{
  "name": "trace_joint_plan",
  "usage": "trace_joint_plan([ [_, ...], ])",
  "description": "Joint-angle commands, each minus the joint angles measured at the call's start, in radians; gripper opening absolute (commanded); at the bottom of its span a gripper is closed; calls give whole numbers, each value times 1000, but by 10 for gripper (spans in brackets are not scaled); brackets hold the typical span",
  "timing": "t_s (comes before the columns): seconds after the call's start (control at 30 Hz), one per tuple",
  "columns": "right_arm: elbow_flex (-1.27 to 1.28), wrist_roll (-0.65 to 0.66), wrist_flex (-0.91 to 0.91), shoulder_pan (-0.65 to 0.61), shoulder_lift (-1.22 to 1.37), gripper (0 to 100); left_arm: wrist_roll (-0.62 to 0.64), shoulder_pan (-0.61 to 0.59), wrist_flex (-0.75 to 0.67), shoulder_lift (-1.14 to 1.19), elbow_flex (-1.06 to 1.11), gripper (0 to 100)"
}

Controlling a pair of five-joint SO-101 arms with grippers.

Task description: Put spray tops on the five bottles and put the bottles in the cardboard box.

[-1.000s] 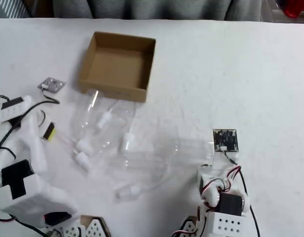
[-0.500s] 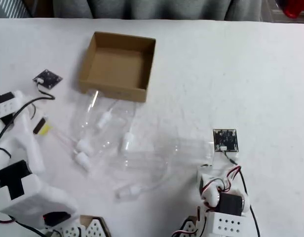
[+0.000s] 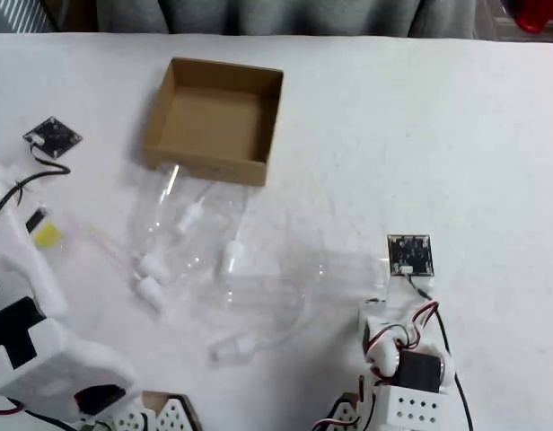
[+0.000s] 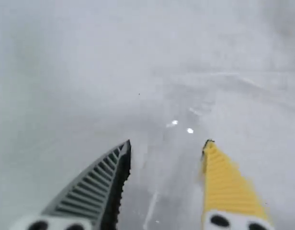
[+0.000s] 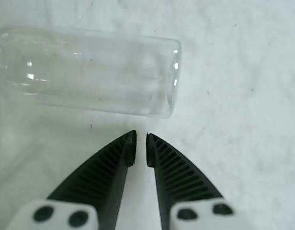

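The left tool [image 4: 167,142] hangs wide open above the white counter [image 3: 438,135], gripping nothing. The right tool [image 5: 140,135] is almost closed and empty, its tips just beside a clear bottle [image 5: 90,72] lying on its side. More bottles [image 3: 160,215] and white spray tops [image 3: 232,259] lie scattered near the open cardboard box [image 3: 205,168], on the arms' side.

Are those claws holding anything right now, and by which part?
Nothing is held. The left gripper is open and empty; the right gripper is shut on nothing, its tips just short of a bottle.
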Motion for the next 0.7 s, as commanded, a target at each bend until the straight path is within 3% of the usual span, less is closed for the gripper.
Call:
trace_joint_plan([
  [0.0, 8, 9, -8, 8, -2, 15, -18, -7, 17, -61, -61, 255],
  [0.17, 8, 9, -8, 8, -2, 15, -87, 10, 23, -67, 12, 256],
  [0.37, 8, 9, -8, 8, -2, 15, -86, 2, 25, -81, 29, 254],
  [0.53, -3, 11, -8, 18, -4, 15, 25, 16, 124, -226, 38, 255],
  [0.67, -12, 55, -12, 62, -4, 15, 193, 67, 262, -361, 43, 253],
])
